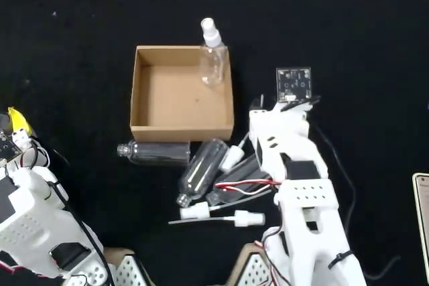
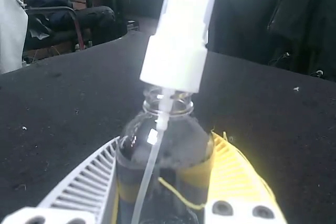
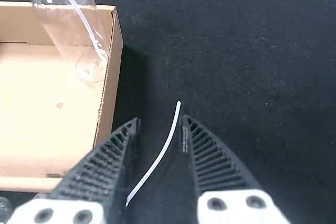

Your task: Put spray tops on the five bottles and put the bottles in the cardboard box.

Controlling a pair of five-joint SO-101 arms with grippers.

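Capping is judged in hand: nearer than the cardboard box (image 1: pixel 181 130) and to its left, a bottle (image 2: pixel 181 148) is clamped by the L gripper (image 2: pixel 164 153), w/ a spray top (image 2: pixel 178 40) perched crooked on its neck, not seated. By the box's near wall uncapped bottles (image 1: pixel 154 153) (image 1: pixel 201 171) & loose tops (image 1: pixel 194 211) (image 1: pixel 249 218) are seen lying; beside its right wall the R gripper (image 3: pixel 158 120) is held part-open astride a dip tube (image 3: pixel 157 156), nothing pinched. One capped bottle (image 1: pixel 213 61) is stood in the box's far-right corner; next, the crooked top must be squared & twisted down, then boxed.
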